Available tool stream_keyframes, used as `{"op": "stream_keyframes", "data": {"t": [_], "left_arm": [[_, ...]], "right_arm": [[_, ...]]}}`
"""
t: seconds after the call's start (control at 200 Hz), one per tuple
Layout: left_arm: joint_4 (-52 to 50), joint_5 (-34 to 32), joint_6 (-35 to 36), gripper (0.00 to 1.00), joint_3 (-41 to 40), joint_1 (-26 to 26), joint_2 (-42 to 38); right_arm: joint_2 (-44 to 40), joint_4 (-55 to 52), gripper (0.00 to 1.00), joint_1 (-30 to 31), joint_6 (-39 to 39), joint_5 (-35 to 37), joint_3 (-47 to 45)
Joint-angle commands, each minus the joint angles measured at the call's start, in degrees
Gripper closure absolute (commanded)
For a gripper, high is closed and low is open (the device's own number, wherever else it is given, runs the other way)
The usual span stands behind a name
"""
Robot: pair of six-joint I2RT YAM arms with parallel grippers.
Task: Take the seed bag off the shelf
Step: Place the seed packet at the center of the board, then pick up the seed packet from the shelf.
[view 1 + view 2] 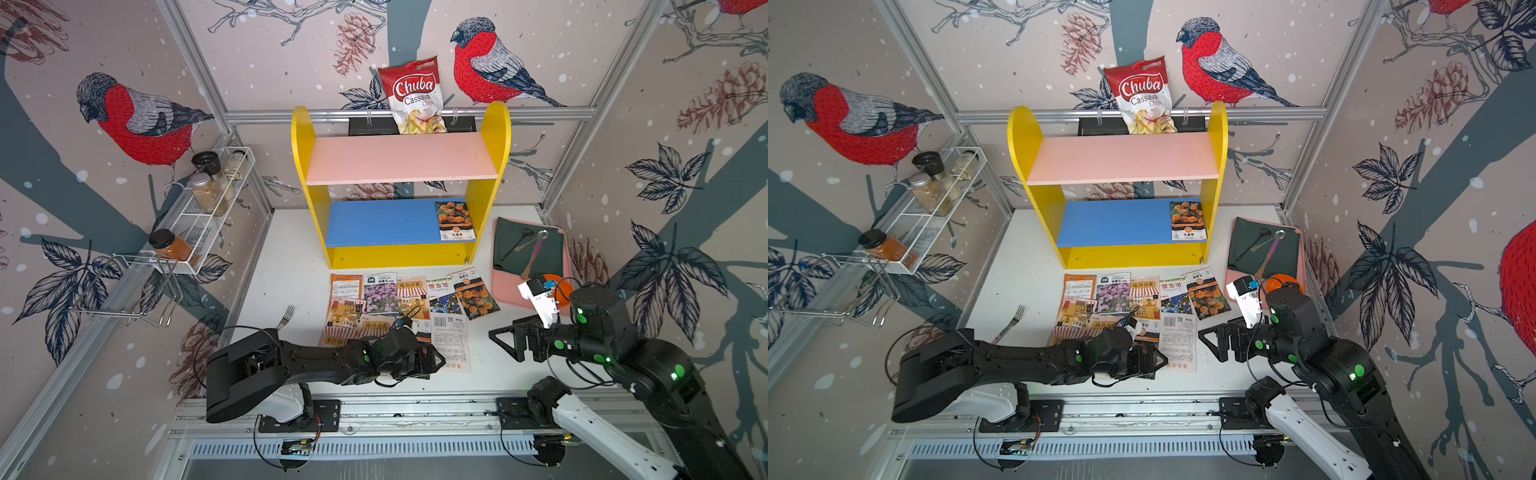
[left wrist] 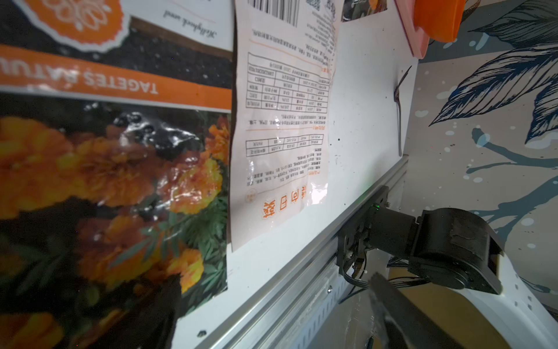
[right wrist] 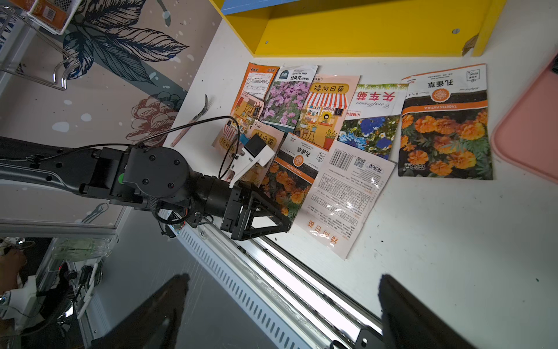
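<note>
1. The seed bag (image 1: pixel 455 220) is a marigold-print packet. It lies flat at the right end of the blue lower board of the shelf (image 1: pixel 399 160), just beside the yellow side panel. Both top views agree (image 1: pixel 1187 220). Nothing touches it.
2. The shelf stands at the back of the desk (image 1: pixel 286 266). A chips bag (image 1: pixel 413 97) is upright behind its pink upper board.
3. In front of the shelf, seed packets (image 1: pixel 395 297) are spread over the desk in overlapping rows.
4. My left gripper (image 1: pixel 430 359) hangs low over the near edge of that spread, well apart from the seed bag.
   - In the left wrist view its jaws (image 2: pixel 273 279) stand spread with nothing pinched between them.
   - Below it a marigold packet (image 2: pixel 105 181) lies on the desk, and beside that is a white packet (image 2: pixel 283 121) lying printed back up.
   - I cannot tell whether a fingertip touches the marigold packet.
5. My right gripper (image 1: pixel 509 338) hovers over the desk to the right of the packets. Its jaws are wide apart and empty in the right wrist view (image 3: pixel 282 278).
6. Other things on or near the desk:
   - A fork (image 1: pixel 286 316) lies to the left of the packets.
   - A pink tray (image 1: pixel 505 291) is on the right, carrying a green cloth (image 1: pixel 548 253) with two spoons (image 1: pixel 534 245) on it.
   - A wire rack (image 1: pixel 199 224) with spice jars is on the left wall.
</note>
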Motion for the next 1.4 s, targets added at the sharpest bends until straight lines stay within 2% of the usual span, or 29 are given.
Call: {"op": "stream_keyframes", "data": {"t": [0.0, 0.285, 0.525, 0.806, 0.936, 1.081, 1.171, 1.396], "left_arm": [[-2.73, -3.47, 2.85, 0.04, 0.44, -0.07, -4.12], [1.00, -7.34, 6.25, 0.05, -0.79, 2.57, -14.49], [5.83, -9.01, 8.25, 0.05, 0.25, 9.88, -15.77], [11.85, -3.96, 9.64, 0.06, 9.53, 18.08, -4.49], [15.13, 0.52, 9.53, 0.07, 14.79, 21.11, 2.90], [18.61, 5.03, 9.04, 0.08, 21.75, 23.92, 12.32], [22.02, 6.35, 8.36, 0.10, 25.51, 24.71, 17.94], [23.07, 5.96, 7.45, 0.10, 34.91, 25.31, 28.27]], "right_arm": [[-0.31, 1.71, 0.00, 0.02, -0.33, 0.67, 0.06], [-1.12, 4.05, 0.00, 0.02, 0.18, 0.53, 0.23], [-2.45, 7.38, 0.00, 0.02, 1.22, 2.25, 2.73], [-3.09, 11.66, 0.00, 0.04, 2.99, 7.39, 4.60], [-3.43, 12.60, 0.00, 0.08, 2.84, 10.10, 5.25], [-3.70, 14.42, 0.00, 0.11, 2.73, 10.01, 5.34], [-4.15, 15.67, 0.00, 0.10, 2.77, 10.30, 5.25], [-3.88, 16.23, 0.00, 0.15, 2.90, 11.40, 4.46]]}}
